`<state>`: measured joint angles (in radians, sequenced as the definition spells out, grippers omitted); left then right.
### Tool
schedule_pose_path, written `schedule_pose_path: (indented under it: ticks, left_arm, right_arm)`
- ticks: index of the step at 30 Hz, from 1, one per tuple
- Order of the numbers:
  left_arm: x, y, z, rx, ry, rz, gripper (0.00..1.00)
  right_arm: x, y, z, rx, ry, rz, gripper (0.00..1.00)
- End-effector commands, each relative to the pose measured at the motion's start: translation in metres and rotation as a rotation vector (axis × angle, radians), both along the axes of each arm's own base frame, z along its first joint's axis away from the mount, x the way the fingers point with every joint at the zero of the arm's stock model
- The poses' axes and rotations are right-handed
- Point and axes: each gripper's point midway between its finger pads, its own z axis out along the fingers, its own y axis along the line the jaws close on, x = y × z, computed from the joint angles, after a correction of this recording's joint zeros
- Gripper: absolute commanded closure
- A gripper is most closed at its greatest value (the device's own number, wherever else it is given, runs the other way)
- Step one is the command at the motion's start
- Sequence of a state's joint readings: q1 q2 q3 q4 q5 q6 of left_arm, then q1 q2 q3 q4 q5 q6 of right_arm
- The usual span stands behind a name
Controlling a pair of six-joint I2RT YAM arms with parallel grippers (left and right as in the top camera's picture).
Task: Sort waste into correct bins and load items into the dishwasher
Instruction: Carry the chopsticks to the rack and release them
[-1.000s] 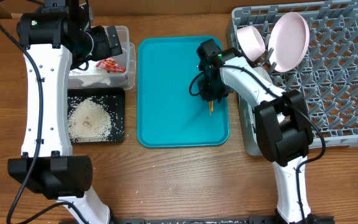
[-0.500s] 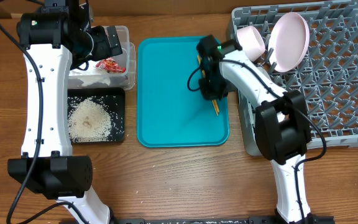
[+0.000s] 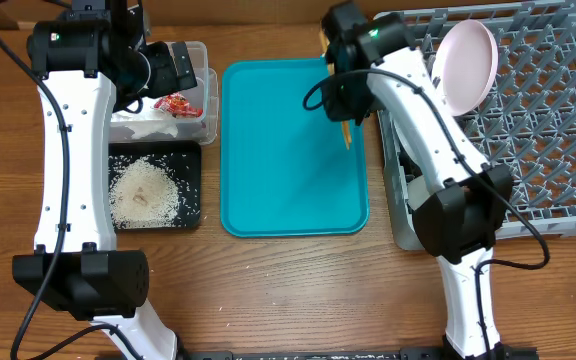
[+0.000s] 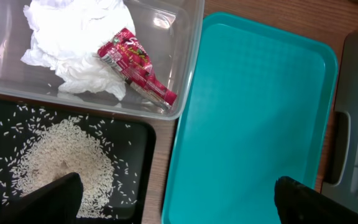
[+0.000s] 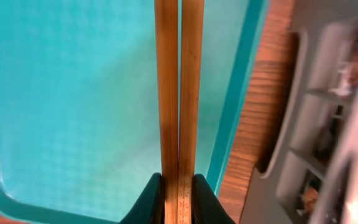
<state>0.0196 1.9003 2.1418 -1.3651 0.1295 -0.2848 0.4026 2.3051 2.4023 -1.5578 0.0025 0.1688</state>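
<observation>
My right gripper (image 5: 179,186) is shut on the two wooden chopsticks (image 5: 179,93) and holds them above the right edge of the teal tray (image 3: 268,150); from overhead their tips (image 3: 346,135) hang below the gripper (image 3: 340,100). The grey dish rack (image 3: 548,130) holds a round pale pink plate (image 3: 466,65) upright. The clear tub (image 4: 179,68) holds the white napkin (image 4: 67,43) and the red-and-white wrapper (image 4: 138,68). The black tray (image 4: 148,149) holds rice grains (image 4: 61,162). My left gripper (image 4: 176,199) is open and empty above the tub and black tray.
The teal tray (image 4: 253,124) lies between the bins and the rack. The rack's left wall (image 5: 328,124) is close to the right of the chopsticks. Bare wooden table (image 3: 298,290) lies in front.
My right gripper has risen and moved toward the far edge of the table, carrying the chopsticks up off the teal tray toward the rack's corner. The left arm has not moved.
</observation>
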Motion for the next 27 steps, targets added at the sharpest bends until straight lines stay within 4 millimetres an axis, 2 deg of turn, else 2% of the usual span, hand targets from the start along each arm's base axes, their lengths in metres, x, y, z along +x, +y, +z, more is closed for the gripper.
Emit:
schedule_pose_path:
  ticks: [1, 5, 9, 13, 16, 21, 24, 27]
  left_arm:
    - [0.001, 0.000, 0.008, 0.010, -0.024, -0.007, 0.00]
    - [0.001, 0.000, 0.008, 0.010, -0.024, -0.007, 0.00]
    - [0.001, 0.000, 0.008, 0.010, -0.024, -0.006, 0.00]
    - [0.001, 0.000, 0.008, 0.010, -0.024, -0.006, 0.00]
    - [0.001, 0.000, 0.008, 0.010, -0.024, -0.006, 0.00]
    - [0.001, 0.000, 0.008, 0.010, -0.024, -0.007, 0.00]
    - [0.001, 0.000, 0.008, 0.010, -0.025, -0.007, 0.00]
    - [0.001, 0.000, 0.008, 0.010, -0.025, -0.007, 0.00]
  right_arm:
    - [0.012, -0.024, 0.044, 0.060, -0.083, -0.156, 0.91]
    - [0.014, -0.061, 0.086, 0.109, -0.143, -0.333, 0.91]
    - [0.010, -0.113, 0.122, 0.155, -0.197, -0.545, 0.91]
    - [0.007, -0.169, 0.137, 0.175, -0.229, -0.732, 0.91]
    - [0.007, -0.207, 0.137, 0.180, -0.230, -0.845, 0.91]
    - [-0.001, -0.254, 0.122, 0.169, -0.185, -0.974, 0.91]
    - [-0.008, -0.271, 0.104, 0.146, -0.126, -1.020, 0.91]
    - [-0.015, -0.275, 0.081, 0.125, -0.053, -1.045, 0.93]
